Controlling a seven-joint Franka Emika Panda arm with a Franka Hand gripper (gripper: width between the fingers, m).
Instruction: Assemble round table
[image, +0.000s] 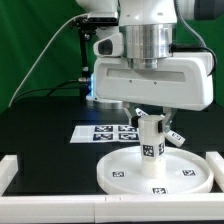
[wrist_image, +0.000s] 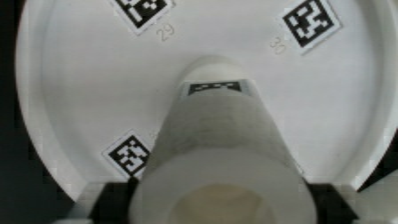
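Note:
The large rimmed round disc (image: 155, 173) lies flat on the black table near the front, tags facing up. The thick cylindrical leg (image: 151, 137) stands upright on the middle of the disc. My gripper (image: 149, 108) is shut on the leg's upper end from above. In the wrist view the leg (wrist_image: 217, 140) runs down from between my fingers (wrist_image: 111, 200) to the disc (wrist_image: 89, 80). The small flat base piece (image: 176, 136) lies just behind the disc on the exterior view's right, partly hidden by the leg and gripper.
The marker board (image: 100, 132) lies on the table behind the disc. White border rails run along the front (image: 60, 207) and both sides (image: 8, 170). A green backdrop and cables stand behind the arm.

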